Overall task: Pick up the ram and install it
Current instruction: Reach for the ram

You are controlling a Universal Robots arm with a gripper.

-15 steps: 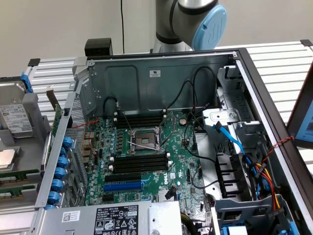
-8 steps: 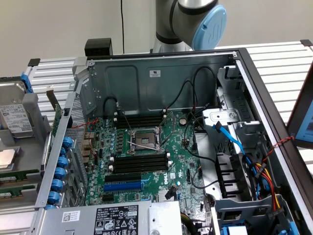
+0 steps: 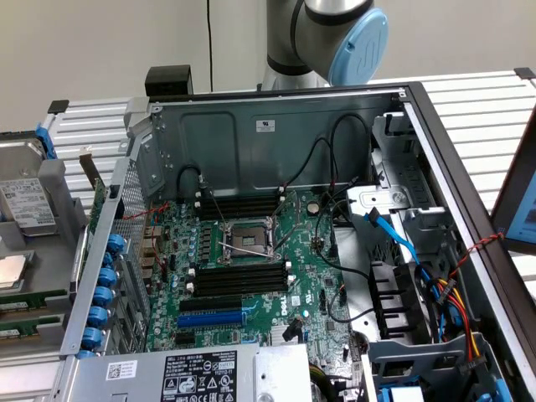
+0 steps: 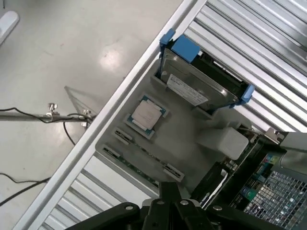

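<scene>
Hovering: my pincer hangs over one end of the grey tray, outside the computer case; I cannot tell whether it is open or closed.
Ram: the ram lies lengthwise in a narrow channel of the tray with a clip at each end. It is just beside and below my pincer, not touching it.
Second channel: a matching long channel runs parallel to the first, one step farther from my pincer.
Tray contents: beyond both channels sits a square processor chip. Farther still, at the tray's far end, a hard drive stands in a blue bracket.
White block: a pale block stands on the tray between the hard drive and the case, to one side of my pincer.
Case: its perforated wall and ports stand close beside my pincer. Inside lies the motherboard with long black slots and a blue slot.
Surroundings: the slatted table carries tray and case, with cables on the floor past its edge.
</scene>
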